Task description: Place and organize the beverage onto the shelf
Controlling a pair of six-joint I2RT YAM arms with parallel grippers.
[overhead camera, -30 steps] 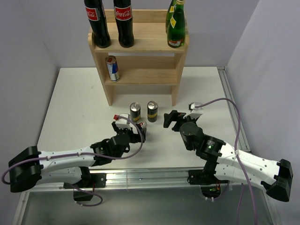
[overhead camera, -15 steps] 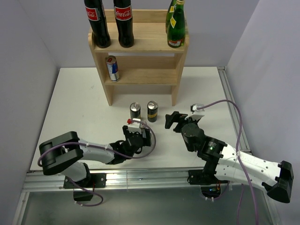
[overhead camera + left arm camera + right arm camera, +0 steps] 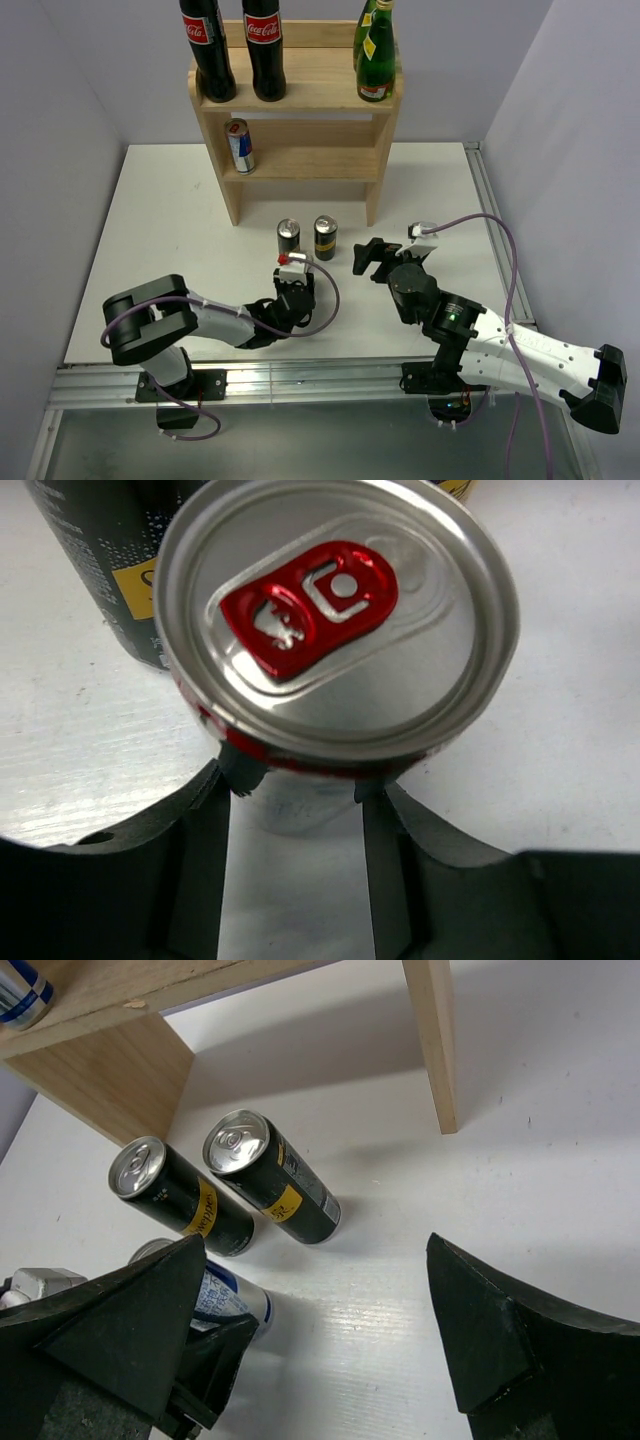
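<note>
- Gripping the can [image 3: 335, 620], your left gripper [image 3: 298, 798] had a finger pressed to each side of it just under the rim. The red tab faced the wrist camera.
- That can was upright near the middle of the bench [image 3: 160, 220]. You could not tell whether it rested on the surface or hung just off it.
- Your right gripper [image 3: 366, 257] was spread wide with nothing between its fingers. It sat high, right of the can and toward the near edge.
- The left black can [image 3: 288, 236] and right black can [image 3: 325, 238] stood close together on the bench, between your grippers and the shelf [image 3: 300, 160].
- The shelf stood at the middle of the far edge.
- Its top tier carried two cola bottles [image 3: 265, 50] on the left and green bottles [image 3: 376, 62] on the right.
- A shelved can [image 3: 238, 145] stood at the left end of the middle tier.
</note>
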